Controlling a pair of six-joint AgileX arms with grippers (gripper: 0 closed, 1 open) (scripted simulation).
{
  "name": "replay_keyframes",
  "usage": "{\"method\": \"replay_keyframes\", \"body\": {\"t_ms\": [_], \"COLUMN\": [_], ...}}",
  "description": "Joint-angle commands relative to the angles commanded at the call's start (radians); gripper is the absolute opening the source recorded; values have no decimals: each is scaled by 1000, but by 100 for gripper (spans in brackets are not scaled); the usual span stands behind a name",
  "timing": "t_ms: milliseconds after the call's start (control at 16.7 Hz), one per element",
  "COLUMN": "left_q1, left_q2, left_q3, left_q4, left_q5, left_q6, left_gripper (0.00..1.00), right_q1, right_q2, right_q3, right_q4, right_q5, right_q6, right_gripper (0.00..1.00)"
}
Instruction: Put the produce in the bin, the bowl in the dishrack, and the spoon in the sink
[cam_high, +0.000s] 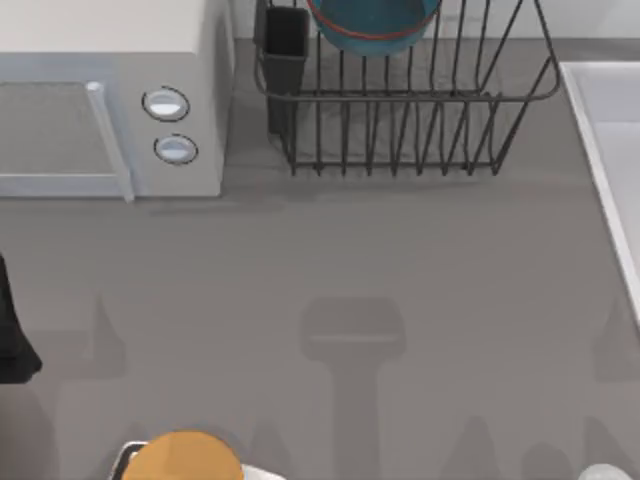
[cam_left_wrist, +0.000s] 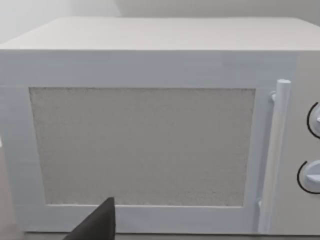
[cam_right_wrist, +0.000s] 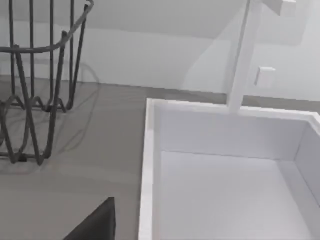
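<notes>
At the far left edge of the top view a dark part of the left arm (cam_high: 14, 335) juts over the grey table (cam_high: 330, 250); whether its fingers are wide or narrow I cannot tell. Just behind it stands a pale microwave (cam_high: 110, 95) with a vertical handle (cam_high: 110, 140) and two round knobs (cam_high: 166, 104), and the left wrist view faces its speckled door window (cam_left_wrist: 142, 145) straight on. At the near edge sits a round orange thing (cam_high: 185, 458), cut off by the frame. Right of the microwave stands the dishrack (cam_high: 400, 110), a dark wire frame of upright bars with a black rectangular utensil cup (cam_high: 285, 50) at its left corner. The bowl (cam_high: 375, 25) rests inside the rack at the back, glossy blue-teal with a thin reddish-brown rim. Along the table's right side runs the sink (cam_high: 605, 150), pale white-grey with a smooth straight raised rim; the right wrist view looks into its basin (cam_right_wrist: 225, 195), a white faucet post (cam_right_wrist: 240, 60) rising behind it. How the right arm's fingers stand I cannot tell.
</notes>
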Motion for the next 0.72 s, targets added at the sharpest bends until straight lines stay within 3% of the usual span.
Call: {"method": "replay_keyframes", "body": {"t_ms": [720], "left_q1": [0], "left_q2": [0], "left_q3": [0], "left_q4": [0], "left_q5": [0], "left_q6": [0], "left_gripper": [100], "right_q1": [-252], "right_q2": [870], "right_q3": [548], "right_q4": [-641], "right_q5": [-2], "right_q6": [-777], "right_gripper": [100]}}
